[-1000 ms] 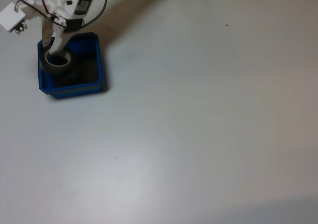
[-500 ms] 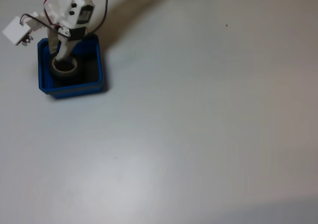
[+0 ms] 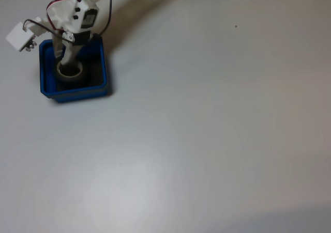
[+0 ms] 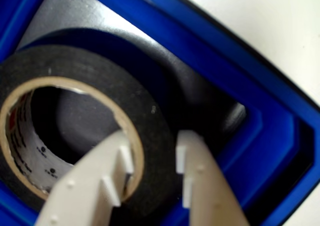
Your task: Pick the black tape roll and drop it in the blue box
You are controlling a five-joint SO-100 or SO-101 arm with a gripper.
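One black tape roll (image 4: 75, 131) lies inside the one blue box (image 3: 102, 73), which stands near the far-left corner of the table (image 3: 207, 129) as the fixed view shows it; the roll appears to sit on the box's dark floor toward the left wall. The single arm reaches down into the box, and its pincer (image 4: 150, 158) straddles the roll's wall, one white finger inside the pale core and the other outside against the black band. In the wrist view a narrow gap of black tape shows between the finger faces, and the outer finger looks barely clear of the band, so I cannot tell for certain whether the pincer grips the roll or has just let go; it stands narrow either way. The roll looks light and stiff, a wound ring on a cardboard core that should keep its shape under pressure; its outer face is matte and likely gives fair friction, while the wound edge may be a little tacky. The sensible hold is exactly across the wall, inside to outside, since the whole ring seems too broad for the fingers to span. With the roll lying within the rim, the task reads as almost done: what remains, by my judgement, is a clean opening and a lift straight up, so the inner finger does not drag the ring along.
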